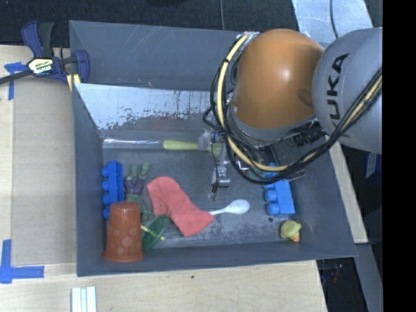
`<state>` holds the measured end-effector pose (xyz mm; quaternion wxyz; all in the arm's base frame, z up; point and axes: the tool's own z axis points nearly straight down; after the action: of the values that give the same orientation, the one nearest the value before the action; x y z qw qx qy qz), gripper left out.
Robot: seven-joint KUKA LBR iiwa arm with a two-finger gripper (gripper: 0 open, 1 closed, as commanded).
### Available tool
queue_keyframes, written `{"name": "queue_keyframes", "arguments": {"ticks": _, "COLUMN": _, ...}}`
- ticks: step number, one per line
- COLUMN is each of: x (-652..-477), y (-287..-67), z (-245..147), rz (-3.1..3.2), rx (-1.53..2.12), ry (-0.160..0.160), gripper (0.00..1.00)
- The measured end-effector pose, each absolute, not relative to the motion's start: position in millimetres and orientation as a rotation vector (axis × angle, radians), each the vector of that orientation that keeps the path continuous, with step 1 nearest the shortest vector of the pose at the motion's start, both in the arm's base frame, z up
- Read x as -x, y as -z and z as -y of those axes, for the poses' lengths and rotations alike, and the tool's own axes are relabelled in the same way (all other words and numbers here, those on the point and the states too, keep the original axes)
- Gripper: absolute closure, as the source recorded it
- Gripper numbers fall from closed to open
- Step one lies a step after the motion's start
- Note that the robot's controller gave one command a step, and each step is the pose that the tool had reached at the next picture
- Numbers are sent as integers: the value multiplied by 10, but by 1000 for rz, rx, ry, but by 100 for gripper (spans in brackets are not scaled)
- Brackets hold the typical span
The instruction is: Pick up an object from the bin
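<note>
The end effector [220, 184] hangs low inside the grey bin [88, 194], reaching down from under the arm's rounded orange cover [279, 80], which is ringed by yellow and black cables [225, 77]. Whether it is released or clenched cannot be told from this angle. Its tip stands over bare bin floor. The nearest thing is a small white spoon [231, 208] just below it in the view, with the bowl out to the lower right of the tip and the handle pointing toward a crumpled red cloth [175, 205]. That cloth lies just to the lower left of the end effector, and its lower end touches the spoon's handle. A pale yellow-green stick [180, 145] lies above and to the left of the end effector, close to the bin's back wall. A blue toy brick [279, 198] sits to its right, near the arm's dark underside, and a small yellow toy [290, 230] rests further to the lower right, by the front wall. Well apart on the far left lies a loose cluster: a long blue brick [112, 187], a purplish bunch [135, 183], an orange cup [124, 233] lying on its side, and a green piece [153, 230] wedged between the cup and the cloth.
</note>
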<state>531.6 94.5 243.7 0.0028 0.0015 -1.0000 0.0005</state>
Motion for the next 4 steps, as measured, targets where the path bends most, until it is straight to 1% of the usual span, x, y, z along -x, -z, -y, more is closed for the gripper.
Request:
{"name": "queue_keyframes", "arguments": {"ticks": 1, "x": -5331, "y": -2483, "z": -939, "rz": 3145, "rx": 0, "ry": 1, "gripper": 0}}
{"name": "queue_keyframes", "arguments": {"ticks": 2, "x": -5163, "y": -1652, "z": -780, "rz": 3147, "rx": 102, "ry": 2, "gripper": 0}}
{"name": "queue_keyframes", "arguments": {"ticks": 3, "x": -4846, "y": -1595, "z": -720, "rz": 3147, "rx": 217, "ry": 5, "gripper": 0}}
{"name": "queue_keyframes", "arguments": {"ticks": 4, "x": -4899, "y": -1240, "z": -845, "rz": 3100, "rx": 531, "ry": 3, "gripper": 0}}
